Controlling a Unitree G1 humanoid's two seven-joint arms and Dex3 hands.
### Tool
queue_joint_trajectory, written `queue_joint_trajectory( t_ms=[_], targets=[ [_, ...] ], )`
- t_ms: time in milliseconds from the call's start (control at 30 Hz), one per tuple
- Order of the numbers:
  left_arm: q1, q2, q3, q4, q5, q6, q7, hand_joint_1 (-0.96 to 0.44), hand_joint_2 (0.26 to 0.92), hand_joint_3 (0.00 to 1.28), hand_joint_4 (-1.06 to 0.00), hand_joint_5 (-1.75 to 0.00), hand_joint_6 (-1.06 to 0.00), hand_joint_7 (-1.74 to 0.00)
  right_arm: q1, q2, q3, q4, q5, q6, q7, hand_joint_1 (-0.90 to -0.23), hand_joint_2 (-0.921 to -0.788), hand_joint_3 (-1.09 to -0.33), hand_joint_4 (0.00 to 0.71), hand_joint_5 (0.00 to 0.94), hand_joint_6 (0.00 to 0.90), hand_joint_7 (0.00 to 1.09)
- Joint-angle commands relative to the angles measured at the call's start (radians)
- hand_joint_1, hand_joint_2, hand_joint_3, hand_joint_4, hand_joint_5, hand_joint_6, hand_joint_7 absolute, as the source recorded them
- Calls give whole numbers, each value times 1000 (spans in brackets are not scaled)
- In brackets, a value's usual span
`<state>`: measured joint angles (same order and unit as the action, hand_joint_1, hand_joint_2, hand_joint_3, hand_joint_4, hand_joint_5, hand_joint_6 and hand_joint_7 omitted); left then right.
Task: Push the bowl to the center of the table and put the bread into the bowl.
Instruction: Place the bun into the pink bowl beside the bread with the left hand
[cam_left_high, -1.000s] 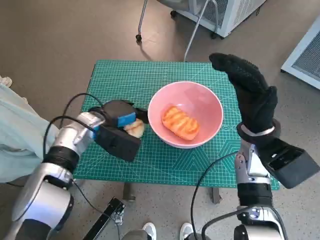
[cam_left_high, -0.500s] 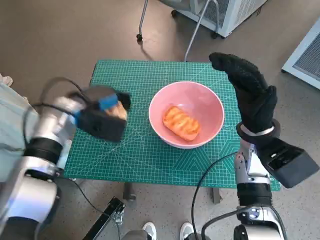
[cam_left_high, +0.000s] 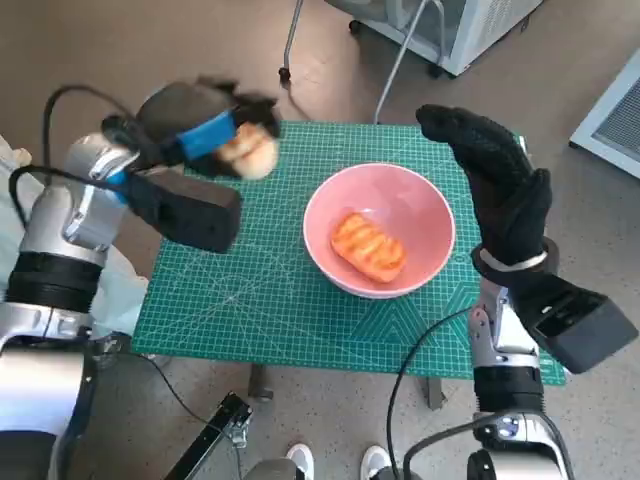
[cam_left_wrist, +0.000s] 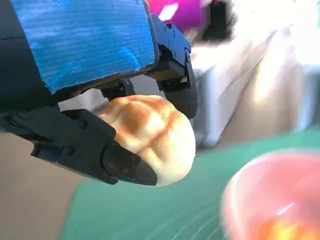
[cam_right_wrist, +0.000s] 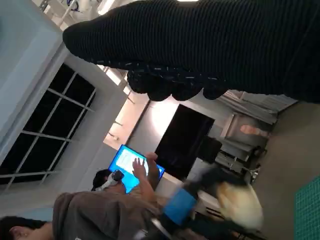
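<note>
The pink bowl (cam_left_high: 380, 232) stands on the green mat, right of its middle, with an orange glazed bread (cam_left_high: 367, 246) lying inside. My left hand (cam_left_high: 210, 128) is raised above the mat's far left corner and grips a pale round bread roll (cam_left_high: 247, 153). In the left wrist view the roll (cam_left_wrist: 152, 134) sits between the black fingers (cam_left_wrist: 122, 165), with the bowl's rim (cam_left_wrist: 260, 195) blurred beyond. My right hand (cam_left_high: 495, 180) stands upright just right of the bowl, fingers bent over to the left and holding nothing. The right wrist view shows the glove (cam_right_wrist: 210, 45) and the roll (cam_right_wrist: 240, 200) far off.
The green cutting mat (cam_left_high: 270, 290) covers the small table. A black cable loops under the table's front. White cabinets and a chair's legs (cam_left_high: 290, 40) stand beyond the far edge. A person (cam_right_wrist: 100, 210) sits at a lit screen in the right wrist view.
My left hand has lifted the pale roll off the mat beside the bowl and carried it up and toward the far left corner. The right hand and bowl have stayed put.
</note>
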<state>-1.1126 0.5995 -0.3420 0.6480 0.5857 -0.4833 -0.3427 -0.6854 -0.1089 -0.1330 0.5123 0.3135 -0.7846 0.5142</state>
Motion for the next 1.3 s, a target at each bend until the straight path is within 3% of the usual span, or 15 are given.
queue_joint_trajectory(
  t_ms=[33,300,433,467,533,633,700,1300],
  targets=[
    [21,-52,-19,-54,-9,-49,15,0,921,116,-579,-1312,-630,-1134,19,6,3,-5,4,15,-2,-711,-921,-768,280,5,-1,803],
    [23,-134,-61,1,-4,-98,-3,0,920,129,-560,-1302,-615,-1182,18,6,1,1,9,13,3,-707,-921,-769,280,5,-1,797],
    [29,-158,-85,-5,-3,-20,-92,-1,921,232,-415,-1371,-528,-1340,16,3,-1,6,8,7,4,-706,-921,-769,280,5,-1,797],
    [31,-161,-89,-10,0,2,-112,-21,868,215,-335,-1078,-412,-1124,16,2,-1,6,7,7,3,-705,-921,-769,280,5,-1,797],
    [40,-168,-100,-27,10,61,-157,-48,821,139,-297,-545,-292,-760,17,0,-2,5,5,5,2,-704,-921,-770,280,5,-1,797],
    [48,-173,-108,-48,16,125,-203,-71,793,75,-248,-208,-193,-547,15,-4,-5,8,4,3,2,-702,-921,-770,280,5,-1,794],
    [54,-173,-106,-61,11,148,-218,-81,785,57,-232,-123,-168,-495,14,-6,-6,7,3,3,0,-701,-921,-769,281,5,-1,792],
    [87,-150,-67,-3,-29,8,-76,-168,796,27,-270,-30,-208,-461,-3,-3,-9,29,-19,-12,-23,-708,-921,-769,281,5,-1,796]
  ],
)
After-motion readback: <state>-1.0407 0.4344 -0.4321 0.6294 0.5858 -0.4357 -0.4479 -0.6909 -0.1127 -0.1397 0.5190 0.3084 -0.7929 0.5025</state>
